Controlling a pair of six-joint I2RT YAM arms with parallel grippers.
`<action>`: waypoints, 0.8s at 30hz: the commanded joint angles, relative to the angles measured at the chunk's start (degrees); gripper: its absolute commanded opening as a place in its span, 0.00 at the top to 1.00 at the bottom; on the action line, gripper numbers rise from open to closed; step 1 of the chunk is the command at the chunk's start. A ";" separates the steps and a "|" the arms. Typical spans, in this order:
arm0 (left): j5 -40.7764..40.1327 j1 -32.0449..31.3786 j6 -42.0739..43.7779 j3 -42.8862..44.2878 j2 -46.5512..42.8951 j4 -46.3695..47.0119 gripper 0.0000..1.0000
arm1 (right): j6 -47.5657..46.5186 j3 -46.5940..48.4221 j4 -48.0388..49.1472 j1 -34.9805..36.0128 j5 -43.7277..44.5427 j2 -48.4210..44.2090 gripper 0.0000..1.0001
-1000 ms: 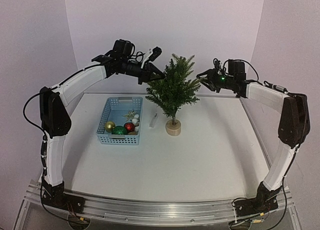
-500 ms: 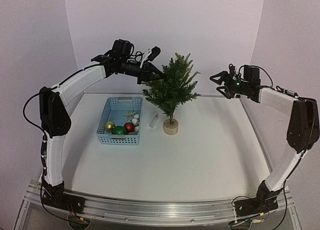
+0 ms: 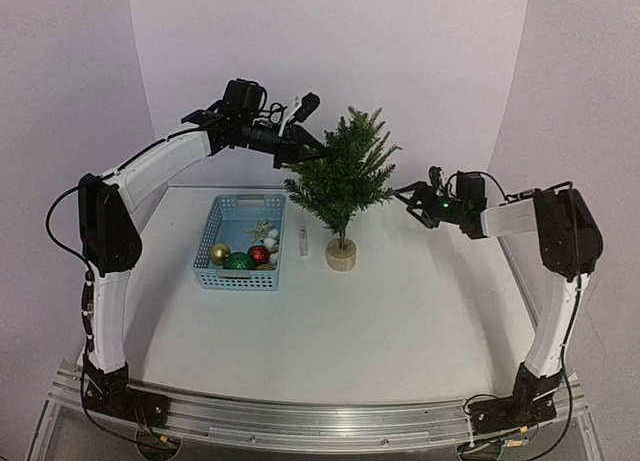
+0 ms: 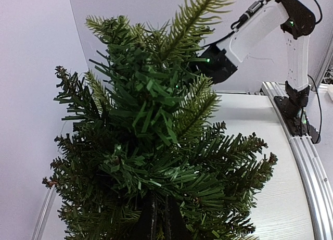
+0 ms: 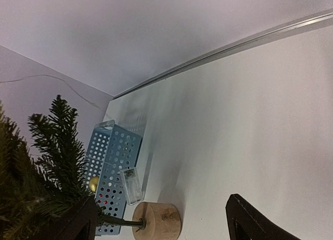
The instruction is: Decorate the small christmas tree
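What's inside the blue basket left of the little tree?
The blue basket holds a gold bauble, a green bauble, a red bauble, white balls and a pale star-like piece. Anything beneath them is hidden.

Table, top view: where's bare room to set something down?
Free: the wide near strip of the table in front of basket and tree, and the right patch under the open right claw. Crowded: blue basket, small clear box and small christmas tree, packed together.

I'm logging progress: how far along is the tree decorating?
Done: nothing yet; the small christmas tree shows no ornaments. In hand: the left gripper is shut among its upper branches; the right gripper hangs open and empty beside it. Left: the baubles lie in the blue basket.
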 commanded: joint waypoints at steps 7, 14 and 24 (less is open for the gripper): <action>2.95 0.30 -0.87 1.85 -0.29 1.62 1.00 | 6.65 13.58 21.34 6.31 1.92 16.38 0.15; 2.83 0.30 -0.81 2.88 0.46 1.46 1.00 | 9.49 19.21 22.18 7.60 3.05 22.02 0.19; 3.10 0.31 -1.07 3.05 0.52 1.76 1.00 | 12.68 27.76 22.07 7.67 3.63 28.06 0.64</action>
